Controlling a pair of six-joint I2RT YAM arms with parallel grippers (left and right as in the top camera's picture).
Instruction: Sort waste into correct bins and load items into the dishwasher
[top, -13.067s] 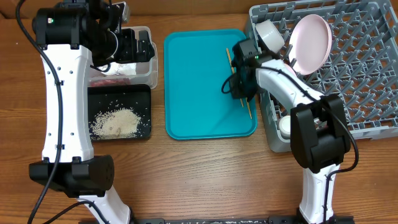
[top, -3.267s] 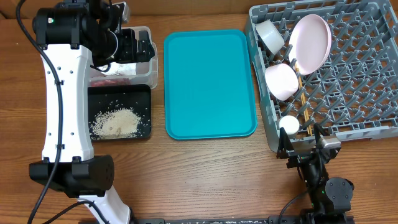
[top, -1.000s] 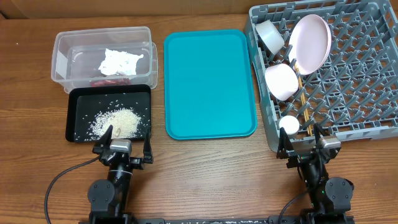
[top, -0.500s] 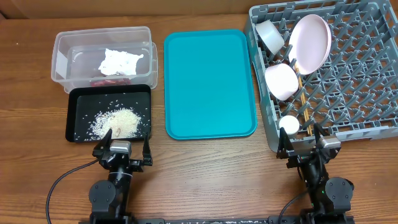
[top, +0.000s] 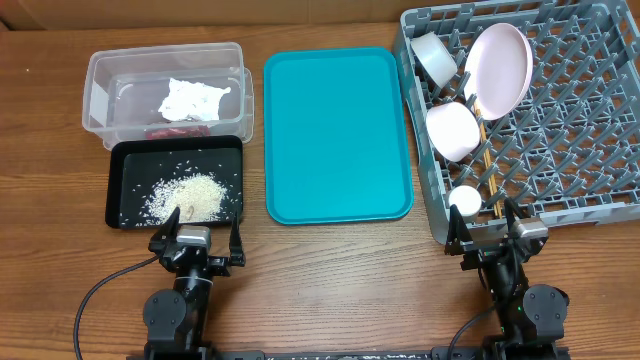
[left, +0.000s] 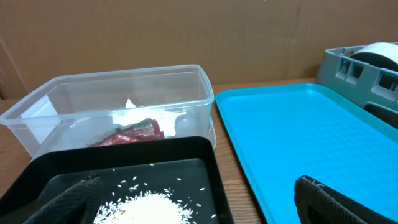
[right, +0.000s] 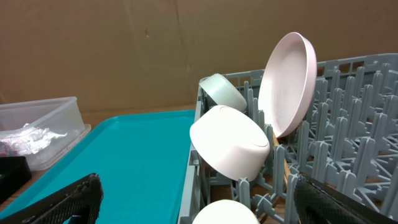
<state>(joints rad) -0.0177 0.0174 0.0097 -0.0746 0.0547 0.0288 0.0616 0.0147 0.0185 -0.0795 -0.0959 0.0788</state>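
Though seemingly agape, pincers (top: 198, 236) (top: 490, 235) by table-edge (top: 340, 300).

Overhead looks straight down; both wrist views sit low (near table (top: 330, 280) edge), facing rearward, sharing the teal tray (top: 335, 135).

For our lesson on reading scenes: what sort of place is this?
Likely a robot lab bench staged as kitchen clean-up: a dish rack holding a plate, a black tray of rice, a cardboard backdrop.

Counter (top: 330, 270) matt grained wood; tub (top: 165, 50) clear glossy plastic; rack (top: 590, 100) grey matt plastic; plate (top: 500, 65) smooth glossy; my left fingers (left: 68, 199) matt black.
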